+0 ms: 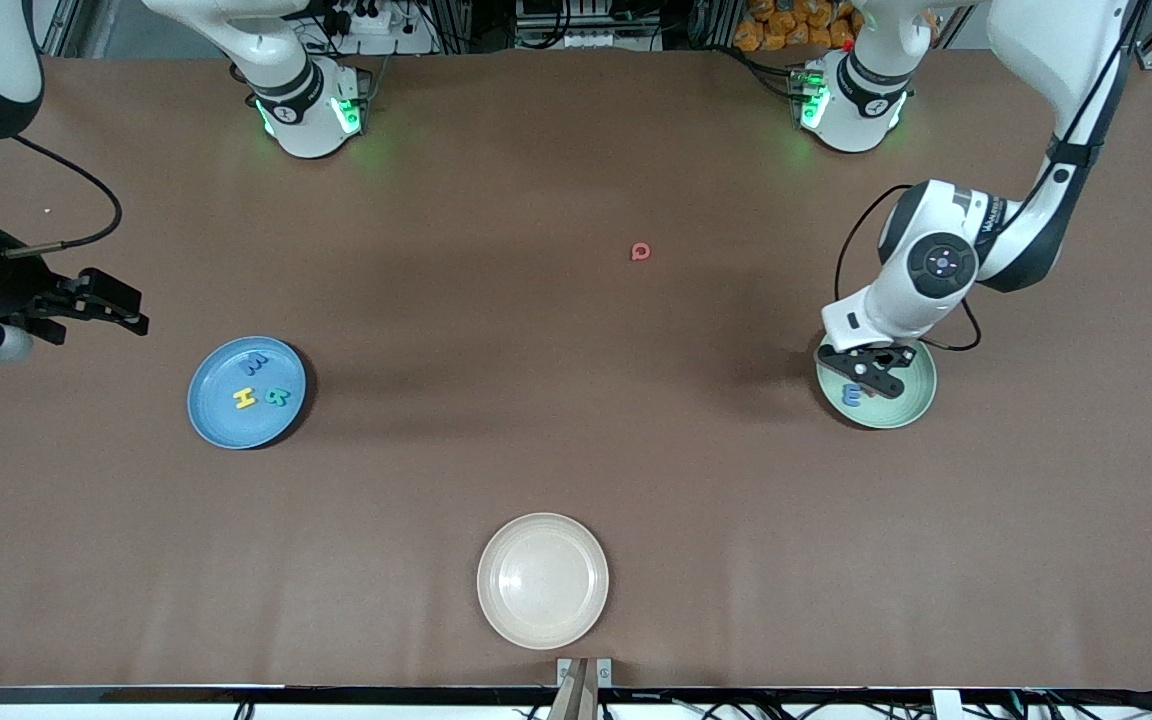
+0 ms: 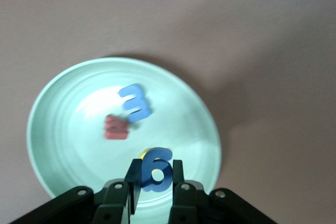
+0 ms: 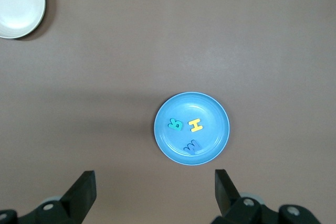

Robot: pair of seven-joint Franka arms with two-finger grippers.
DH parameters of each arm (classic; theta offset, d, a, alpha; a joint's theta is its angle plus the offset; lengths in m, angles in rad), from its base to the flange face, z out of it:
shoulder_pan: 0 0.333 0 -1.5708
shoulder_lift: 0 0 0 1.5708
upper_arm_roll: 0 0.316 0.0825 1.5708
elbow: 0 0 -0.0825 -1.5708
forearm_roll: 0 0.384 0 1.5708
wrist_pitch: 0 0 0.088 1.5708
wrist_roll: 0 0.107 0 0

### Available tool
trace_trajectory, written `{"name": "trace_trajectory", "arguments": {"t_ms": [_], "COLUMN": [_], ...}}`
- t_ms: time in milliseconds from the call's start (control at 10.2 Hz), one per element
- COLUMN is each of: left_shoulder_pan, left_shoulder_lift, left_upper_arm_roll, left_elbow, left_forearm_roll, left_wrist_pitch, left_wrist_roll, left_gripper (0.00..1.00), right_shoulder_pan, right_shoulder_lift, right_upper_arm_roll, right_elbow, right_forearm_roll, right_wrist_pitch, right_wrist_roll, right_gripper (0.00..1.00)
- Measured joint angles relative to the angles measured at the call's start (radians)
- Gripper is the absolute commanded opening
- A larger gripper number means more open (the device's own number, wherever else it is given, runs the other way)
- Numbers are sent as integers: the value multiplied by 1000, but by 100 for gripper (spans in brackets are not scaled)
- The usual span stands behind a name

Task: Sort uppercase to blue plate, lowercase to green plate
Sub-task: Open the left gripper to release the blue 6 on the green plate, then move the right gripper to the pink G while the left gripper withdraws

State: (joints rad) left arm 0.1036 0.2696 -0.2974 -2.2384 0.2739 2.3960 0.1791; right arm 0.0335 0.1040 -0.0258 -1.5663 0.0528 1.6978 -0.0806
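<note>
The left gripper (image 2: 152, 192) hung just over the green plate (image 1: 921, 398), its fingers clenched on the blue g-shaped letter (image 2: 156, 169), which lay about flat between them. On that plate lay the blue e (image 2: 135, 102) and the red w (image 2: 116, 127), with a sliver of yellow, probably the h (image 2: 143, 153), under the held piece. Toward the right arm's end of the table, well apart from the green plate, the blue plate (image 1: 211, 415) carried the yellow H (image 1: 245, 398), teal R (image 1: 278, 396) and blue M (image 1: 255, 365). The red Q (image 1: 642, 251) lay alone on the table, between the two plates and farther from the front camera than either. The right gripper (image 3: 155, 192) waited with fingers spread, in the air close by the blue plate. The risk: once released, the light letter might stick to a finger or bounce over the shallow rim.
</note>
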Motion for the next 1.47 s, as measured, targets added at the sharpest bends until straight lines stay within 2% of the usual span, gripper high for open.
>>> {"name": "trace_trajectory", "arguments": {"t_ms": [98, 196, 293, 391, 685, 880, 1076, 1174, 1467], "left_shoulder_pan": [16, 21, 23, 24, 24, 24, 21, 14, -59], "left_shoulder_lift": [0, 0, 0, 0, -4, -26, -67, -85, -140], "left_upper_arm_roll": [15, 35, 44, 46, 54, 57, 71, 94, 218], "left_elbow": [0, 0, 0, 0, 17, 61, 164, 232, 405], "left_forearm_roll": [0, 0, 0, 0, -2, -76, -193, -212, -223], "left_wrist_pitch": [6, 15, 20, 24, 36, 9, -153, -239, -424], "left_wrist_roll": [40, 74, 87, 90, 90, 89, 89, 89, 72], "left_gripper": [3, 47, 70, 100, 100, 100, 100, 100, 100], "right_shoulder_pan": [1, 2, 5, 11, 18, 28, 57, 81, 188], "right_shoulder_lift": [0, -1, -1, -1, -1, -2, -2, -2, 8], "right_upper_arm_roll": [1, 2, 5, 7, 29, 32, 36, 45, 79], "right_elbow": [0, 0, 0, 0, 0, 0, 0, -1, -11], "right_forearm_roll": [0, 0, 1, 1, 1, 1, 2, 3, 3], "right_wrist_pitch": [2, 4, 8, 16, 21, 26, 31, 36, 57], "right_wrist_roll": [0, 0, 0, 0, 2, 2, 40, 106, 298], "right_gripper": [100, 100, 100, 100, 100, 100, 100, 100, 100]}}
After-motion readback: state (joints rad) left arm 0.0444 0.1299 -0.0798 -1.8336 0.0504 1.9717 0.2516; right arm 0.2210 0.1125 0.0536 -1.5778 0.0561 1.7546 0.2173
